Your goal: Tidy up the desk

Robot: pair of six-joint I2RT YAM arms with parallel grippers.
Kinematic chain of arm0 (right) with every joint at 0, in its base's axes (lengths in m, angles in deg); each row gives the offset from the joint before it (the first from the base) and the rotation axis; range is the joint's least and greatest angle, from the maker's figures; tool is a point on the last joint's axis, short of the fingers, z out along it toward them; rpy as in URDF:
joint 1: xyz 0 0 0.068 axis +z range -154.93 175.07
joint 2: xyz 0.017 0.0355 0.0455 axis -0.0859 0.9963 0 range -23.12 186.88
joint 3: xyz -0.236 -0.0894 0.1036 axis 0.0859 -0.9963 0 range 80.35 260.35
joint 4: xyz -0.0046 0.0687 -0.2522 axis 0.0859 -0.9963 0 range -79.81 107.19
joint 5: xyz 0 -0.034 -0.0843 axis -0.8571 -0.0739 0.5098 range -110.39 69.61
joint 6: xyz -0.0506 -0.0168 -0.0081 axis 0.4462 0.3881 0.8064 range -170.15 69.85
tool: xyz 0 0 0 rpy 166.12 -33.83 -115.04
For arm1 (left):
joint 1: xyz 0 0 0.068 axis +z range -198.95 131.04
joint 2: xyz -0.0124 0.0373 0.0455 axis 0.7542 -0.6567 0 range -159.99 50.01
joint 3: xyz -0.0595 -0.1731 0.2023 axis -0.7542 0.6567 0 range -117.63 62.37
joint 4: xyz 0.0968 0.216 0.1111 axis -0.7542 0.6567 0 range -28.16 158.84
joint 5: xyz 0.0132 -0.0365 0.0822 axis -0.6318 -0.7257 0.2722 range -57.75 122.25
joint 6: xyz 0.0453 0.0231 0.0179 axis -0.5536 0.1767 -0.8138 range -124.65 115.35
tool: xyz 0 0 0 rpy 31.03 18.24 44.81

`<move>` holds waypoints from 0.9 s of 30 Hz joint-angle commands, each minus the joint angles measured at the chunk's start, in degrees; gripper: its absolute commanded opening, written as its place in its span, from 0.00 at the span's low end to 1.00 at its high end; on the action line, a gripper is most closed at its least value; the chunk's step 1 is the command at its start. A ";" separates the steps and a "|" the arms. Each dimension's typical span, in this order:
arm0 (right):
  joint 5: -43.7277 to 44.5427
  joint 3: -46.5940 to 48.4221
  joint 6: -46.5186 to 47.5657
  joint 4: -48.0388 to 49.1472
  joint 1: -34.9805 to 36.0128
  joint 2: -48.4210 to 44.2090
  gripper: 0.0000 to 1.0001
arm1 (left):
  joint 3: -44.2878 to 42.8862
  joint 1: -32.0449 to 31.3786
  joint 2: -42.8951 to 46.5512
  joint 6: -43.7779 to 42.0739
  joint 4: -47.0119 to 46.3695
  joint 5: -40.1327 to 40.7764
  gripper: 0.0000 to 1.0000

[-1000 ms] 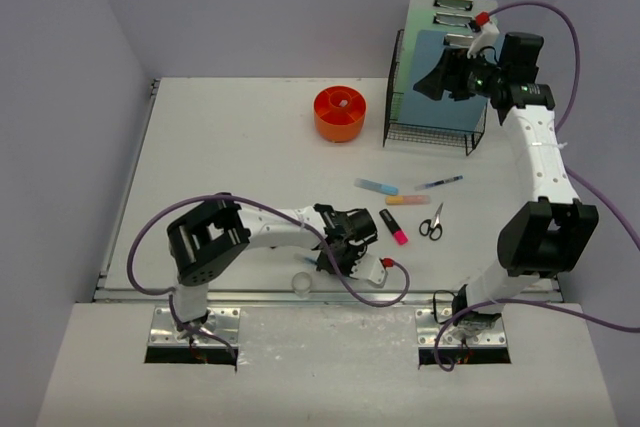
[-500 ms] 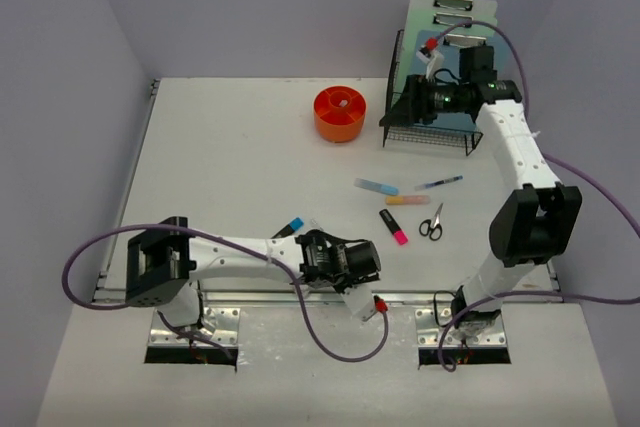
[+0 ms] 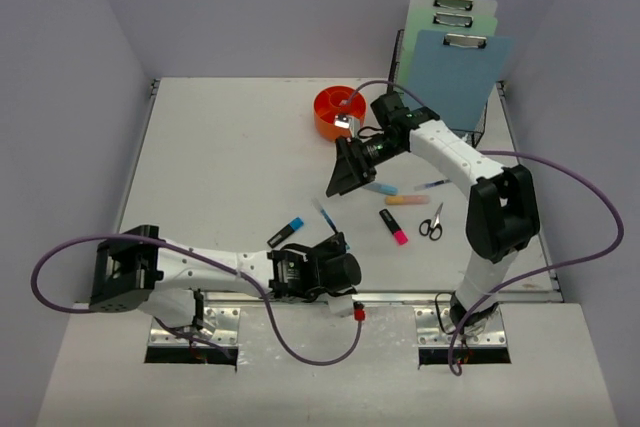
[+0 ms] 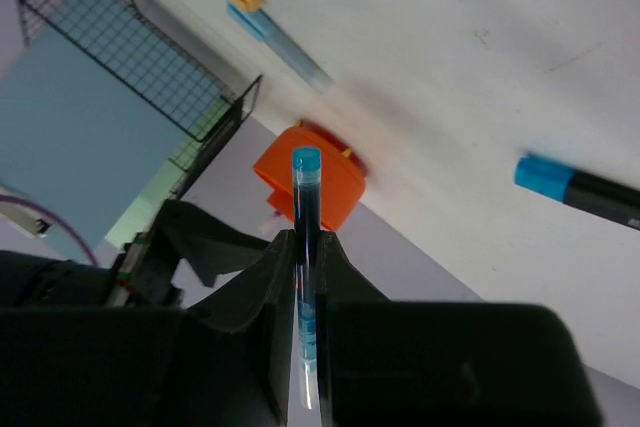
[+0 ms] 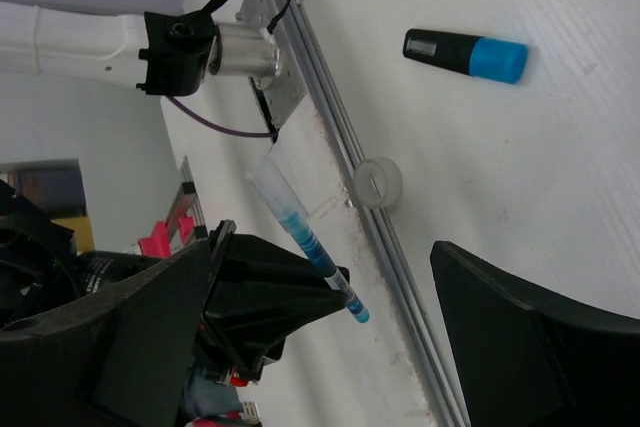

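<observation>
The white desk (image 3: 220,167) carries scattered stationery. My left gripper (image 3: 330,245) hovers near the front rail, shut on a thin blue pen (image 3: 327,219) whose tip points toward the back. In the left wrist view the pen (image 4: 306,207) runs straight between the closed jaws of that gripper (image 4: 305,242). My right gripper (image 3: 342,169) hangs open over the middle of the desk and faces the left gripper. In the right wrist view the right gripper (image 5: 322,243) holds nothing, and the held pen (image 5: 312,245) shows between its spread fingers.
An orange round container (image 3: 340,113) sits at the back. A black wire rack (image 3: 480,127) holds clipboards (image 3: 460,67). Highlighters (image 3: 394,227), another pen (image 3: 438,183), scissors (image 3: 432,222) and a blue-capped marker (image 3: 286,231) lie on the desk. A clear round lid (image 5: 377,183) rests by the rail.
My right gripper left the wire rack and swung forward-left to the desk's middle, jaws spread wider. My left arm lifted the pen, its elbow swinging out to the left, and the held pen now points toward the back.
</observation>
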 commanded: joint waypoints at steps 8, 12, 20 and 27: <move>-1.75 -7.06 4.30 6.96 3.12 -6.91 0.97 | 12.37 -2.48 14.17 -11.01 -17.45 -3.11 0.00; -1.58 -9.27 4.07 8.60 3.38 -9.12 0.97 | 14.80 -2.56 16.47 -12.52 -21.55 -4.49 0.00; 1.03 -8.50 2.32 10.45 5.10 -9.26 0.91 | 14.87 -2.89 17.81 -14.06 -21.39 -6.25 0.00; -0.25 -1.92 3.38 5.79 6.84 -4.95 0.66 | 14.56 -2.98 17.77 -14.67 -18.18 -8.11 0.00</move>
